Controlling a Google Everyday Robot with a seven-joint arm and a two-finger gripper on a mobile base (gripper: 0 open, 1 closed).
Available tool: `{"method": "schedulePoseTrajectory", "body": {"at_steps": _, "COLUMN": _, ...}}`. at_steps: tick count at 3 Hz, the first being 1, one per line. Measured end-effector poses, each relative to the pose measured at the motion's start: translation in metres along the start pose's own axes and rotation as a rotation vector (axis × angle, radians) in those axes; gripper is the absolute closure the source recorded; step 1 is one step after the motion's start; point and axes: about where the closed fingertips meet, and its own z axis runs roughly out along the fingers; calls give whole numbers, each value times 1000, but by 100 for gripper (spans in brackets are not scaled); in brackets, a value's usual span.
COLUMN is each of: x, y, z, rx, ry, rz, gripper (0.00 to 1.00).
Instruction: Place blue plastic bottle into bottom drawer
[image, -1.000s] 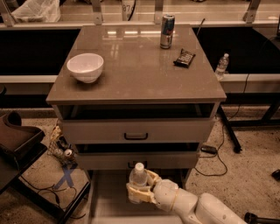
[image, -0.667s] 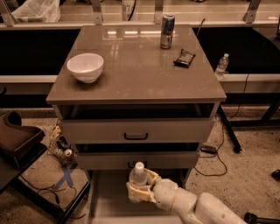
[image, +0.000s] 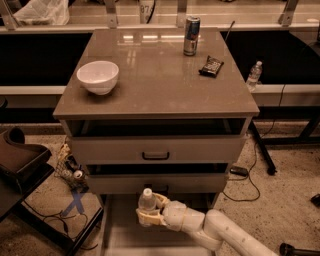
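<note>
The blue plastic bottle (image: 147, 200), clear with a white cap, stands upright in my gripper (image: 150, 212) at the bottom centre of the camera view. My gripper is shut on the bottle's body, so its lower part is hidden. The white arm comes in from the lower right. The bottle is held over the pulled-out bottom drawer (image: 125, 235), a wide shallow pale tray below the cabinet's two upper drawers.
On the cabinet top (image: 155, 75) sit a white bowl (image: 98, 76), a blue-silver can (image: 191, 35) and a dark snack packet (image: 211, 65). A small bottle (image: 254, 74) stands on a ledge at the right. A chair (image: 20, 162), cables and clutter lie at the left.
</note>
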Motion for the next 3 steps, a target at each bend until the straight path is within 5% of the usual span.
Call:
{"method": "schedulePoseTrajectory", "body": {"at_steps": 1, "x": 63, "y": -18, "z": 17, "rx": -105, "ry": 40, "rz": -24, "gripper": 100}}
{"method": "schedulePoseTrajectory", "body": {"at_steps": 3, "x": 175, "y": -66, "z": 14, "rx": -137, "ry": 96, "rz": -44, "gripper": 100}}
